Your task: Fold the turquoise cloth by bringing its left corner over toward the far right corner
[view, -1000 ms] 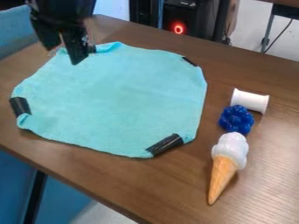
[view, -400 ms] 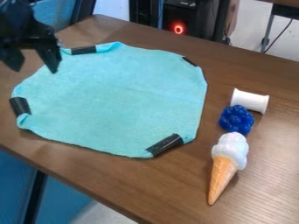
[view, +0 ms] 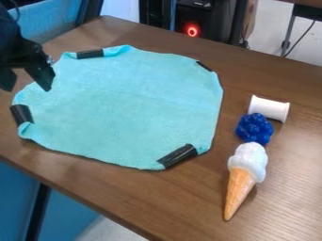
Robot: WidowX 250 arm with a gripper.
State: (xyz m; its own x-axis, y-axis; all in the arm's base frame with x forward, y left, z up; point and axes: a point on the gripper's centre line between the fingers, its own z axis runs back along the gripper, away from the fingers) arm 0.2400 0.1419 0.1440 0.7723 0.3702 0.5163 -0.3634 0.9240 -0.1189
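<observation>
In the upper left of the frame, the robot arm (view: 14, 46) is black — dark, bulky and angular — with a thin dark cable (view: 15, 9) curving above. Its black jaws are wedge-shaped, a small silvery spot (view: 50, 60) beside one.

The cloth (view: 129, 106) is showing a matt, fuzzy weave. The bench (view: 189, 195) is displaying smooth, faintly glossy wood grain.

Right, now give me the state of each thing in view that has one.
Black two-finger gripper: open, nothing between its fingers, at the cloth's left side
Turquoise cloth: spread out, taped at its corners
Black tape strips: stuck down over the cloth's edges
White spool: on its side, bare of thread
Toy ice cream cone: lying down
Red ring light: lit
</observation>
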